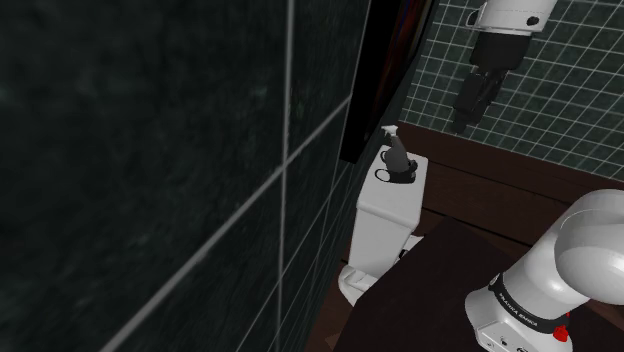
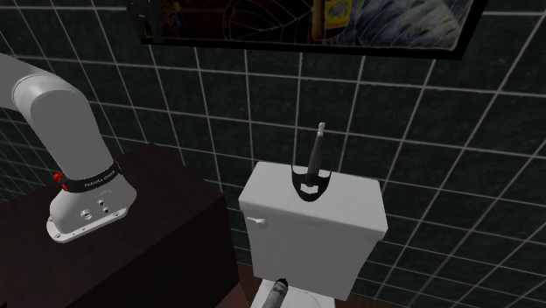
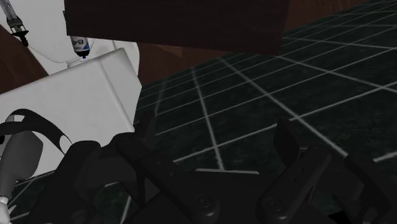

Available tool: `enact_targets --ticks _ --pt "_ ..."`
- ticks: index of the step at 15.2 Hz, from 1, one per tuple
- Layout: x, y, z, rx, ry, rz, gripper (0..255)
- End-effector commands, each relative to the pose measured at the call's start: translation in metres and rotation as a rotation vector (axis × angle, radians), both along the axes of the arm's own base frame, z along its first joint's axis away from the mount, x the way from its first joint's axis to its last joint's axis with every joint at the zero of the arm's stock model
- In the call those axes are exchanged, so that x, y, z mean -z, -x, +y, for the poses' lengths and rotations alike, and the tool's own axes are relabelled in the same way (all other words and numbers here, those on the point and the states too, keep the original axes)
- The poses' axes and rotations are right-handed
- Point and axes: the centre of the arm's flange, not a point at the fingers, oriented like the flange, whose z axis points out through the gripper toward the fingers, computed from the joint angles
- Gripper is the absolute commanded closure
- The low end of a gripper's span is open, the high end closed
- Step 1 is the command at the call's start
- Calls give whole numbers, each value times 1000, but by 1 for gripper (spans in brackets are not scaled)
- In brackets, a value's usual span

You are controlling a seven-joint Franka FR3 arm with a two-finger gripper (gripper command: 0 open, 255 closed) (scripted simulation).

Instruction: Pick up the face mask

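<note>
The face mask (image 2: 308, 185) is black with a white mark and lies on top of the white toilet tank lid (image 2: 350, 197). Its looped straps show in the shoulder view (image 1: 393, 177) and near my fingers in the wrist view (image 3: 38, 127). A grey tapered bottle (image 2: 315, 153) stands just behind the mask. My black gripper (image 1: 464, 118) hangs well apart from the tank, toward the shoulder view's upper right. Its fingers (image 3: 289, 153) stand apart and open, with nothing between them.
Dark tiled wall (image 2: 455, 140) rises behind the tank, with a framed picture (image 2: 306, 22) above. My dark brown stand (image 2: 149, 227) sits close beside the toilet. A small tube (image 2: 276, 293) lies on the toilet seat below the tank.
</note>
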Motion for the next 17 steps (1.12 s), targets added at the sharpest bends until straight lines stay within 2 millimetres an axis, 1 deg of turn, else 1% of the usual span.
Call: enact_targets --ticks 1,17 --pt "0 0 0 0 0 0 0" --pt "132 -100 -125 68 57 14 0"
